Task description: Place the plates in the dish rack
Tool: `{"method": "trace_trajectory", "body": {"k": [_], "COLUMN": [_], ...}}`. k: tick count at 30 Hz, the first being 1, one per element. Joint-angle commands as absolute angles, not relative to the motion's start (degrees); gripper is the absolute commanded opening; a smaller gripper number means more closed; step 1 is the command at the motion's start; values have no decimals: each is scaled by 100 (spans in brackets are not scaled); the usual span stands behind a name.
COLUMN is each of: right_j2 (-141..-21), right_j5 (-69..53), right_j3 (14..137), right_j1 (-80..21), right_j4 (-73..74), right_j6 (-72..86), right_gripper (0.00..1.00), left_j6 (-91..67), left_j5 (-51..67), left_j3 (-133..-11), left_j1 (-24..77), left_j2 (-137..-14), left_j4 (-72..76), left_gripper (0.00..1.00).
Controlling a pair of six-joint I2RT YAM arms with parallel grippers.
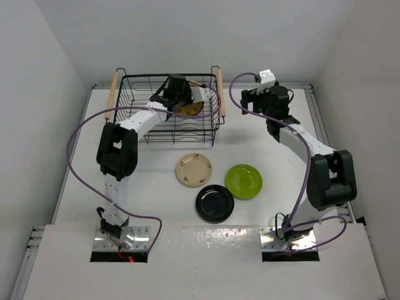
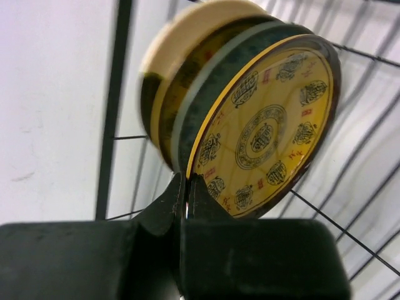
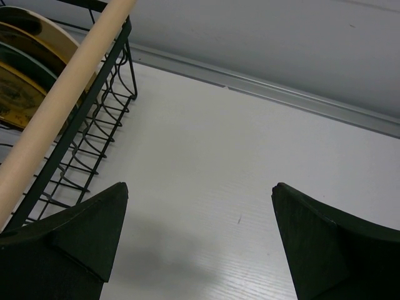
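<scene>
The patterned mustard plate point(image 2: 269, 131) stands on edge inside the dish rack point(image 1: 144, 76), against three other plates point(image 2: 187, 69) behind it. The left end effector point(image 2: 185, 187) is fully closed at its lower rim; whether it really pinches the rim cannot be told. The plate should probably sit firmly before the arm leaves, so it does not roll. The cream plate point(image 1: 193, 169), black plate point(image 1: 214, 203) and green plate point(image 1: 243, 181) lie on the surface point(image 1: 144, 181). The right end effector point(image 3: 199, 194) is wide open and empty beside the rack.

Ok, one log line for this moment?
left gripper: shut, at rim of mustard plate in dish rack | right gripper: open, beside rack | on table: cream plate, lime green plate, black plate
</scene>
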State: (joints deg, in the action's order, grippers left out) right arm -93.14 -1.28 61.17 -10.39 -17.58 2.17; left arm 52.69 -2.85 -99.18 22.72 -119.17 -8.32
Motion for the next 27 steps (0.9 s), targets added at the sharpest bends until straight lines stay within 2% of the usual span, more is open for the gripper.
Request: {"method": "trace_trajectory", "body": {"k": [1, 5, 6, 7, 9, 10, 13, 18, 27], "right_j2": [-9132, -9280, -9447, -9587, -9650, -9468, -8773, -8201, -7858], "right_j5": [-193, -727, -1104, -1290, -1757, -1827, -1986, -1951, -1697], "right_j3": [6196, 6476, 6982, 7135, 7303, 7069, 5961, 5134, 3965], "right_j1": [-1063, -941, -810, -748, -546, -484, -396, -168, -79], "right_j4": [-1995, -1417, -449, -126, 646, 650, 115, 754, 1889], "right_j6": [79, 253, 377, 517, 939, 1019, 1370, 2237, 2970], "right_gripper": [96, 99, 99, 99, 99, 99, 99, 99, 78], "left_j6": [5643, 5573, 5520, 5450, 5380, 5309, 5150, 4958, 4501], "left_j5": [-281, -281, -281, -281, -281, -281, -334, -334, -580], "left_j3": [-9677, -9492, -9492, -9492, -9649, -9720, -10115, -10669, -11021], "left_j1": [2338, 2338, 2338, 2390, 2391, 2391, 2391, 2443, 2505], "left_j2": [-11689, -11637, -11637, -11637, -11637, -11637, -11637, -11585, -11040], "left_j4": [-571, -677, -677, -677, -799, -852, -1098, -1493, -2326], "left_gripper": [0, 0, 3, 14, 29, 43, 61, 70, 73]}}
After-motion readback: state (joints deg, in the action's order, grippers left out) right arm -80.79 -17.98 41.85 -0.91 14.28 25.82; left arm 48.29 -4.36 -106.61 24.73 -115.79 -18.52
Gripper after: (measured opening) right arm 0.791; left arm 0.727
